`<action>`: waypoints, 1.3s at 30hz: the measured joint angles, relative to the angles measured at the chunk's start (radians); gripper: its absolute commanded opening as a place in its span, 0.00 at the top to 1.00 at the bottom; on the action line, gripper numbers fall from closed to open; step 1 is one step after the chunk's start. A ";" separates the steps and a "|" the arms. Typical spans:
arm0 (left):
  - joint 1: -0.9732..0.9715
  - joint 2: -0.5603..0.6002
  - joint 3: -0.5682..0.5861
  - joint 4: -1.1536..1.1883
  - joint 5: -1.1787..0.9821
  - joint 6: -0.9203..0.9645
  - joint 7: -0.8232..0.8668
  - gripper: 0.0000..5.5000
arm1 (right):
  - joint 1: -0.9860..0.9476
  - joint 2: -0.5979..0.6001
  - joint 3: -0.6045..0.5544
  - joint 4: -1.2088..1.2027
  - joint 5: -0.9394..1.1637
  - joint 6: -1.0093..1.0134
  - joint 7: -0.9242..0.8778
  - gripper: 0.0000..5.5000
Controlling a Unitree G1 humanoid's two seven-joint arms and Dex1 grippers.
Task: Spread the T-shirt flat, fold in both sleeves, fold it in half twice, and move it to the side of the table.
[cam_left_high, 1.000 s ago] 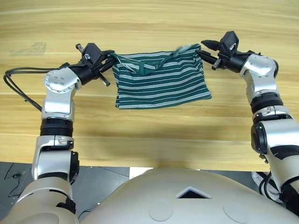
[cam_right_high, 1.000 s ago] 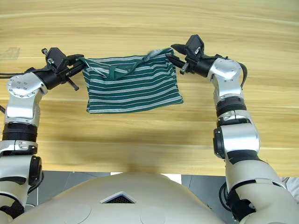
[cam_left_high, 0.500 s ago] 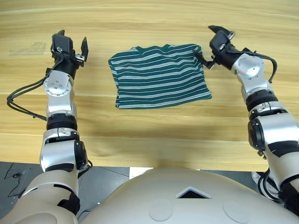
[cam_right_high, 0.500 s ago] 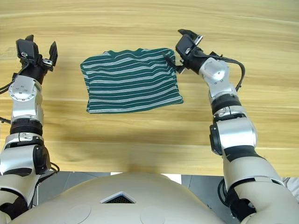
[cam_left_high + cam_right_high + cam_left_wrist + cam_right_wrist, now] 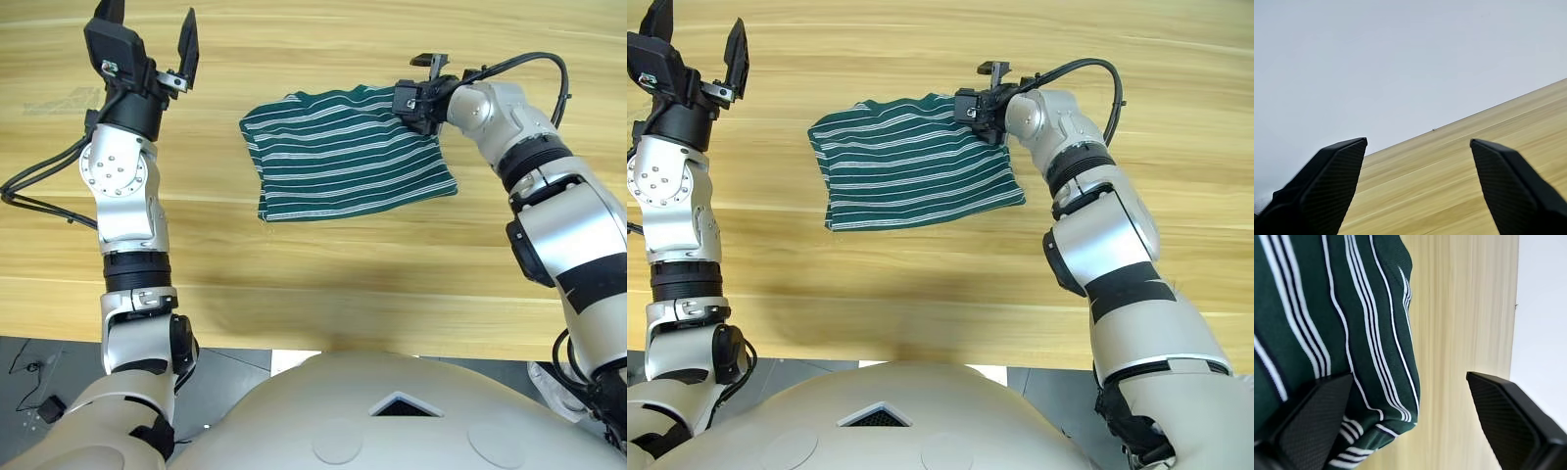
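The green T-shirt with white stripes lies folded into a small rectangle on the wooden table. My right gripper sits low at the shirt's far right corner. In the right wrist view it is open, one finger over the striped cloth and the other finger over bare wood. My left gripper is raised well off to the shirt's left, open and holding nothing; in the left wrist view its fingertips point across the tabletop.
A faint grey mark shows on the wood at the far left. Black cables run from both wrists, one looping above the right arm. The table's near edge lies just in front of me.
A second ago both grippers held the shirt's far edge, then let go. The left arm has since risen and moved away. The right gripper has turned onto the far right corner, and the shirt has shifted slightly right.
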 measured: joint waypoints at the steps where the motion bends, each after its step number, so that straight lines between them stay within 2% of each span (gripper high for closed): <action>1: 0.004 0.000 0.000 -0.011 0.004 0.010 0.000 0.29 | -0.004 -0.023 0.012 0.008 -0.015 0.004 -0.002 0.22; 6: 0.046 -0.001 -0.003 -0.089 0.020 0.036 0.001 0.29 | -0.004 -0.200 0.091 0.032 -0.125 0.004 -0.006 0.22; 11: 0.079 -0.004 -0.009 -0.130 0.029 0.060 0.001 0.29 | 0.050 -0.366 0.094 -0.073 -0.115 -0.254 0.150 0.22; 14: 0.110 -0.005 -0.004 -0.161 0.026 0.069 0.001 0.29 | 0.175 -0.483 0.061 -0.369 0.056 -0.407 0.386 0.22; 19: 0.114 -0.012 -0.003 -0.177 0.025 0.070 0.001 0.29 | 0.399 -0.609 0.044 -0.896 0.335 -0.346 0.645 0.22; 24: 0.117 -0.015 -0.014 -0.200 0.025 0.091 -0.014 0.29 | 0.627 -0.645 0.044 -1.424 0.576 -0.174 0.794 0.22; 26: 0.124 -0.016 -0.020 -0.208 0.024 0.099 -0.019 0.29 | 0.691 -0.640 0.026 -1.505 0.607 -0.138 0.787 0.22; 32: 0.150 -0.030 -0.031 -0.213 0.025 0.100 -0.021 0.29 | 0.784 -0.522 -0.004 -1.480 0.589 -0.113 0.699 0.22; 36: 0.161 -0.033 -0.045 -0.225 0.027 0.100 -0.042 0.29 | 0.797 -0.474 -0.113 -1.474 0.771 -0.022 0.698 0.22; 39: 0.171 -0.035 -0.071 -0.243 0.027 0.099 -0.066 0.29 | 0.810 -0.459 -0.154 -1.481 0.868 0.040 0.737 0.22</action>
